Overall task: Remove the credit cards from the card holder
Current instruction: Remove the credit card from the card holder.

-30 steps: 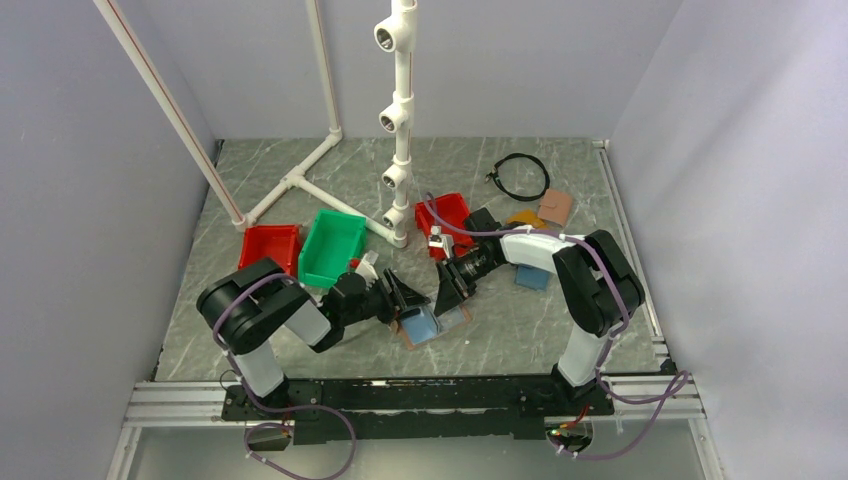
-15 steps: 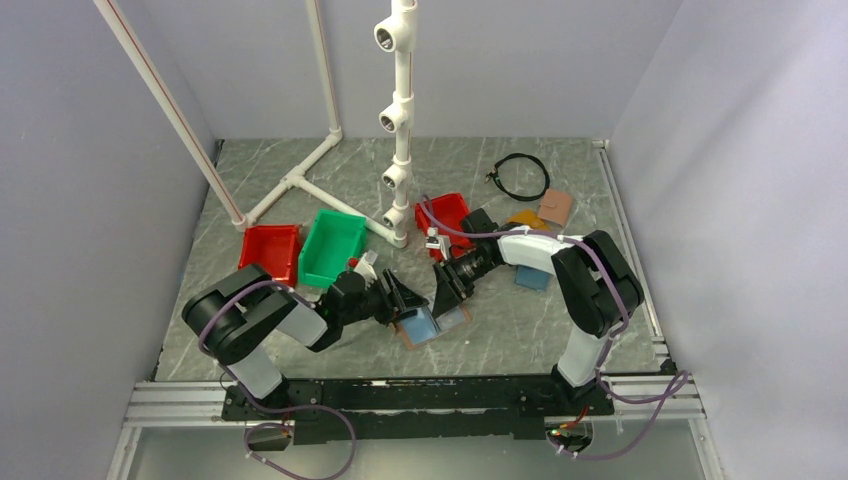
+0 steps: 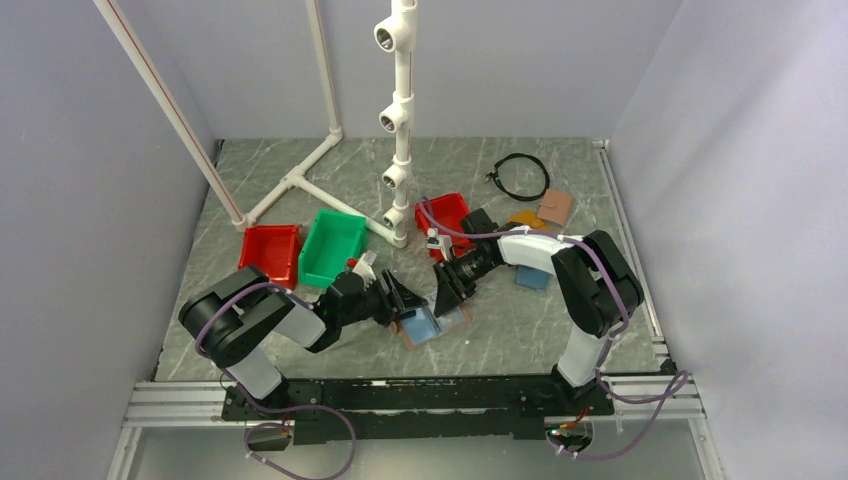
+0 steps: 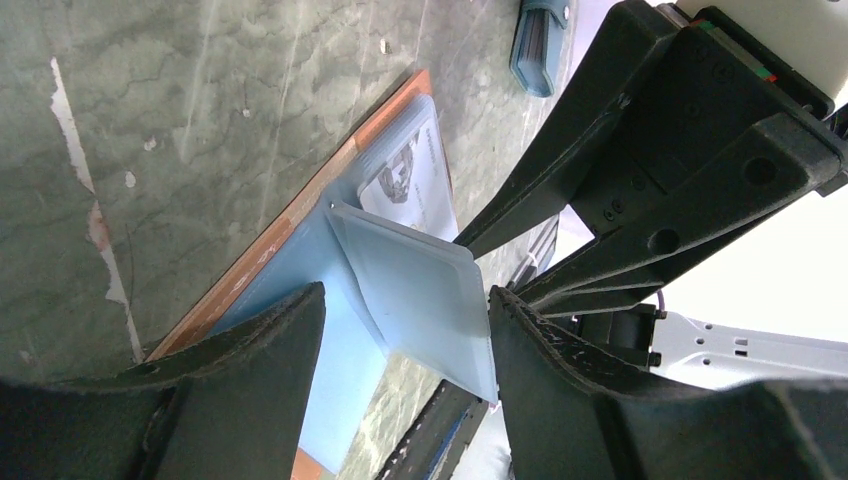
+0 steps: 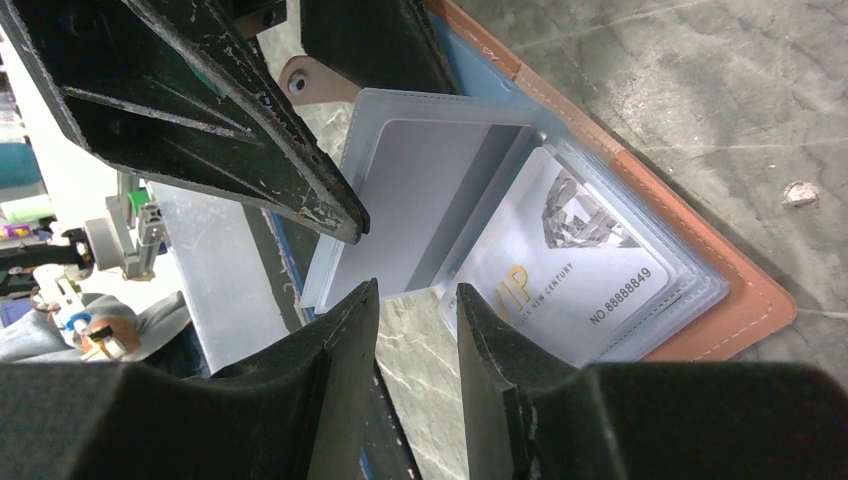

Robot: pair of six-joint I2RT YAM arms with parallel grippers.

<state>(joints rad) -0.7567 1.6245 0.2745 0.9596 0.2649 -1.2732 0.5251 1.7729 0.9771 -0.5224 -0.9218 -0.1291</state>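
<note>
Leather, pinkish-tan, lies spread open on the grey marbled table (image 3: pixel 520 330) just past the arm bases. This is the card holder (image 3: pixel 433 326), its light blue lining up, midway between the two arms. Clear sleeves are stacked in the half nearer the right arm, and the top one holds a grey-white card (image 5: pixel 560 265) printed VIP with a number, tucked fully in its pocket. One clear sleeve flap (image 4: pixel 415 290) stands up off the spine.

The left gripper (image 3: pixel 404 297) reaches in from the left with its jaws well apart, a finger on either side of that flap, gripping nothing. The right gripper (image 3: pixel 450 288) comes in from the right, its jaws only narrowly apart with table showing between them. Its tips sit at the flap's free edge, not clamped on it. The holder's snap tab (image 5: pixel 305 85) shows beyond the left fingers.

Further right, a teal-blue wallet (image 3: pixel 532 277) lies by the right arm. To the far left a red bin (image 3: pixel 270 248) and a green bin (image 3: pixel 333 245) sit side by side, and a second red bin (image 3: pixel 447 212) sits behind the right wrist. I cannot make out what is in any of them. Beyond, an orange wallet (image 3: pixel 525 217) and a brown wallet (image 3: pixel 555 207) lie together, then a black cable loop (image 3: pixel 521 175). A white pipe frame (image 3: pixel 400 130) rises at the back.
</note>
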